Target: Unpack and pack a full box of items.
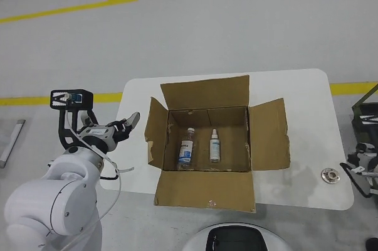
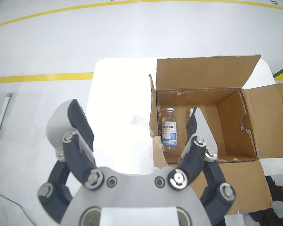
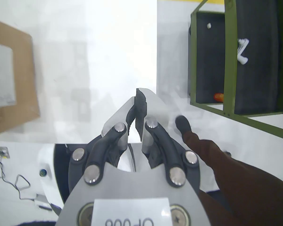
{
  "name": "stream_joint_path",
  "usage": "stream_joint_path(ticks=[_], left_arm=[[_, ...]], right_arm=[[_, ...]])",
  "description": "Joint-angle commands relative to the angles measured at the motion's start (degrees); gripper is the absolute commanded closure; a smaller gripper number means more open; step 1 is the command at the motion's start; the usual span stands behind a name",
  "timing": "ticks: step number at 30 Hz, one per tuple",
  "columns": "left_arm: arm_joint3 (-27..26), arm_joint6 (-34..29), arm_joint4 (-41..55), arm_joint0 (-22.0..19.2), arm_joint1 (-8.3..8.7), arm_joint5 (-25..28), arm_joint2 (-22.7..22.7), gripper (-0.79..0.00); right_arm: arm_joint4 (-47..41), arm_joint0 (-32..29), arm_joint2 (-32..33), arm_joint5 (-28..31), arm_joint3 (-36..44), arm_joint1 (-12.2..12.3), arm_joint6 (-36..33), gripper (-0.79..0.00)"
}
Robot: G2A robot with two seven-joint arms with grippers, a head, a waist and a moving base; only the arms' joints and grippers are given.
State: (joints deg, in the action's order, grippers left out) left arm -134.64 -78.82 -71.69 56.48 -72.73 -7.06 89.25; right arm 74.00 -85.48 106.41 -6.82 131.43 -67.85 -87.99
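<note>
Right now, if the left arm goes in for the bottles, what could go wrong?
1. The torn side flap stands between the open left pincer and the inside of the cardboard box; a low approach could snag it and drag the box.
2. The clear bottle and small bottle lie close together; taking one may knock the other.

A plain brown cardboard box (image 1: 205, 190) sits mid-frame on my white counter (image 1: 314, 125). Inside I see a clear bottle (image 1: 187, 149) with a blue-and-white label and a smaller white bottle (image 1: 215, 147). The floor (image 1: 239, 31) is pale grey, crossed by yellow lines (image 1: 19, 101). My left hand (image 2: 134, 109) is silver-grey metal with black ribbed pads (image 2: 81, 121), and my right hand (image 3: 138, 97) has the same colours. At the upper right of the right wrist view, an olive-green frame (image 3: 228, 48) holds black panels.
</note>
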Motion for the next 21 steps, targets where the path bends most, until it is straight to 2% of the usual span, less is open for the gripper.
stream_joint_path(ticks=[1, 3, 7, 11, 13, 17, 21], left_arm=[[0.0, 0.0, 0.0, 0.0, 0.0, 0.0, 0.0, -0.785], [0.0, 0.0, 0.0, 0.0, 0.0, 0.0, 0.0, -0.785], [0.0, 0.0, 0.0, 0.0, 0.0, 0.0, 0.0, -0.785], [0.0, 0.0, 0.0, 0.0, 0.0, 0.0, 0.0, -0.785], [0.0, 0.0, 0.0, 0.0, 0.0, 0.0, 0.0, -0.785], [0.0, 0.0, 0.0, 0.0, 0.0, 0.0, 0.0, -0.785], [0.0, 0.0, 0.0, 0.0, 0.0, 0.0, 0.0, -0.785]], right_arm=[[-0.58, -3.26, -0.3, 2.65, -1.89, 0.42, -0.01, -0.259], [-0.79, -4.38, -0.26, 2.57, -2.51, 0.79, -0.01, -0.339], [-0.82, -4.7, -0.81, 1.87, -4.7, 1.56, -0.01, -0.382], [-2.18, -3.69, -1.98, 1.16, -6.42, 2.25, -0.01, -0.391], [-3.23, -2.8, -2.45, 1.0, -8.2, 2.63, -0.01, -0.428], [-2.57, 0.18, -4.38, 1.41, -12.91, 3.53, -0.01, -0.379], [-2.59, 3.51, -7.61, 1.99, -17.04, 4.39, -0.01, -0.372]])
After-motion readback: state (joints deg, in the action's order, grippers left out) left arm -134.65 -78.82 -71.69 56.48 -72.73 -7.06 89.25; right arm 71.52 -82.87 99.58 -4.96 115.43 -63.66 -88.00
